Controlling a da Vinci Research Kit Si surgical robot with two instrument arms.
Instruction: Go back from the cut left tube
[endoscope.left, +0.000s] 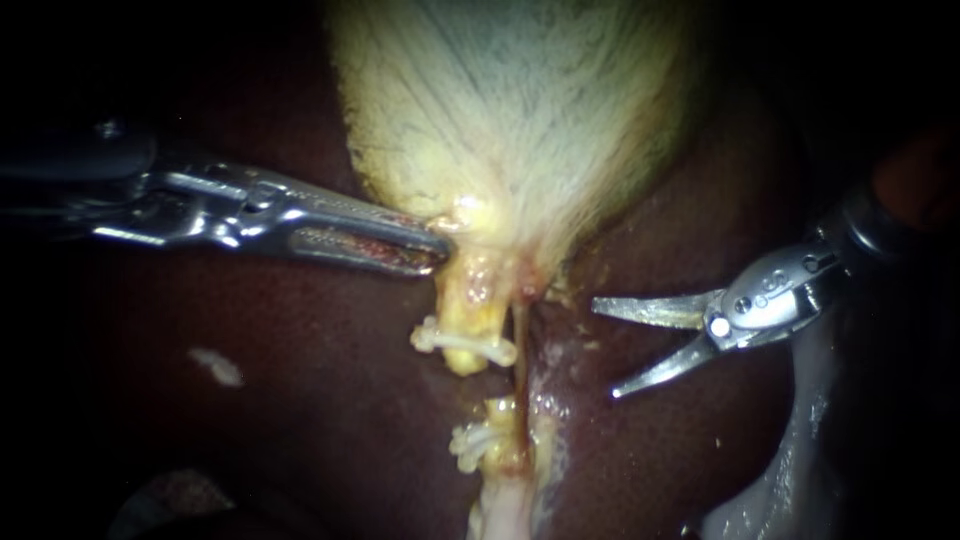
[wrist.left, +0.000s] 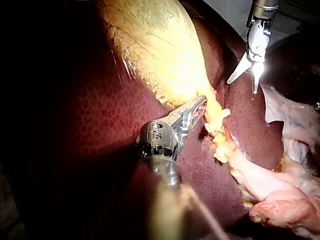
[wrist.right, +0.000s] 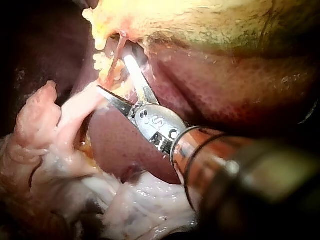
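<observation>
Yellow gallbladder (endoscope.left: 500, 110) lies on dark liver (endoscope.left: 300, 420). The left instrument (endoscope.left: 435, 250) has its end effector clamped on the gallbladder's neck. Just beside it is the cut left tube (endoscope.left: 470, 300), in two stumps with a gap between them, the upper one carrying a white clip (endoscope.left: 465, 343). The right instrument (endoscope.left: 605, 350) holds its end effector open over the liver, clear of the tube.

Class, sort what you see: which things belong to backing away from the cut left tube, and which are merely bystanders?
In the job: right instrument; cut left tube; its clips.
Bystanders: left instrument holding the gallbladder; liver; right tube; pale fleck on the liver.
</observation>
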